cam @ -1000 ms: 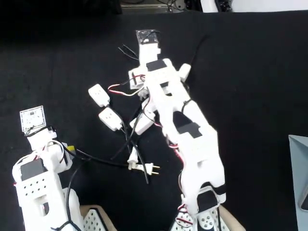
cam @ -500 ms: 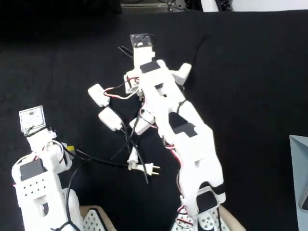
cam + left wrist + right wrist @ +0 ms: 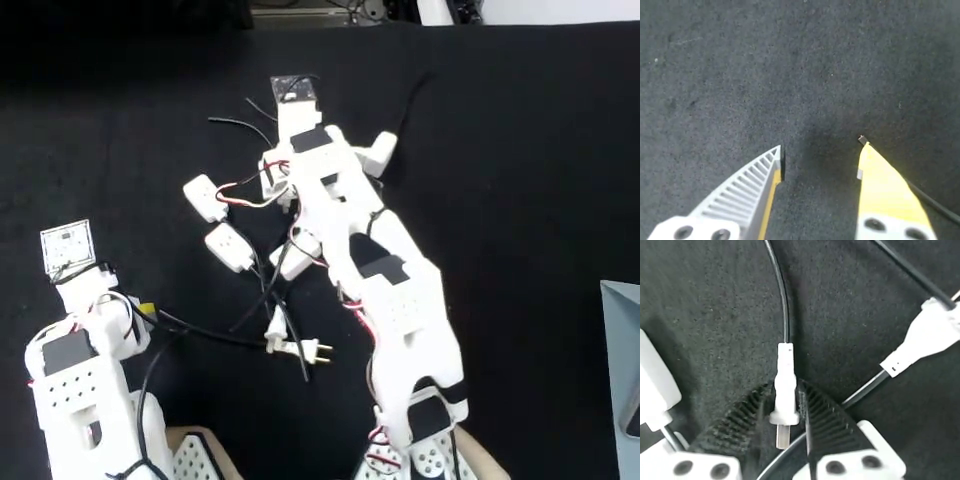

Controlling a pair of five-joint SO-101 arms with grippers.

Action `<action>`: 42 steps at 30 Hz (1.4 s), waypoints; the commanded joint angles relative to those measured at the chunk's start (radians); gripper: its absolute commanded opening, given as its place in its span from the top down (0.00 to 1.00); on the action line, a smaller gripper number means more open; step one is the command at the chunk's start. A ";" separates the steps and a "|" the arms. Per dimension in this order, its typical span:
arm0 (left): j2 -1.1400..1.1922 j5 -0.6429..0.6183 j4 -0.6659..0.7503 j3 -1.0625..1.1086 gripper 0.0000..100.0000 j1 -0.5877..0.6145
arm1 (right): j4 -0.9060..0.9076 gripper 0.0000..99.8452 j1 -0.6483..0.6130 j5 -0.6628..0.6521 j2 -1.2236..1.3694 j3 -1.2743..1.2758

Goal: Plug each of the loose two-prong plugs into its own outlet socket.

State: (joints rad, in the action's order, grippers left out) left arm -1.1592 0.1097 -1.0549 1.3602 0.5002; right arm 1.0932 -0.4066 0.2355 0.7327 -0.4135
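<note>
white plug [image 3: 785, 372] pinched in right hand [image 3: 784, 390], cord [image 3: 785, 305] attached

White arms [image 3: 410, 330], black motors [image 3: 385, 268] (red-white wires [image 3: 240, 187]), yellow-lined left tool [image 3: 820, 146]

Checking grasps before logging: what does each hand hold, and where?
Right hand pinches the white plug by its body's sides; left hand is open, empty.

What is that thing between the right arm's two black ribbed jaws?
A slim white plug on a black cord, pinched by the right gripper; the right wrist view shows it.
</note>
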 commanded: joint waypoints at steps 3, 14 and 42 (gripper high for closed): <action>-0.012 -0.002 0.017 -0.012 0.75 0.004 | 0.072 0.99 0.005 0.000 -0.124 -0.041; -0.012 -0.002 0.017 -0.012 0.75 0.005 | 0.388 0.99 -0.077 -0.129 -0.372 -0.038; -0.012 -0.002 0.017 -0.010 0.75 0.005 | 0.267 0.99 -0.077 -0.626 -0.691 0.888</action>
State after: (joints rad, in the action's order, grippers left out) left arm -1.1592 0.1097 -1.0549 1.3602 0.5002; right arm 1.4047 -0.4710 -0.3690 0.0882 0.4473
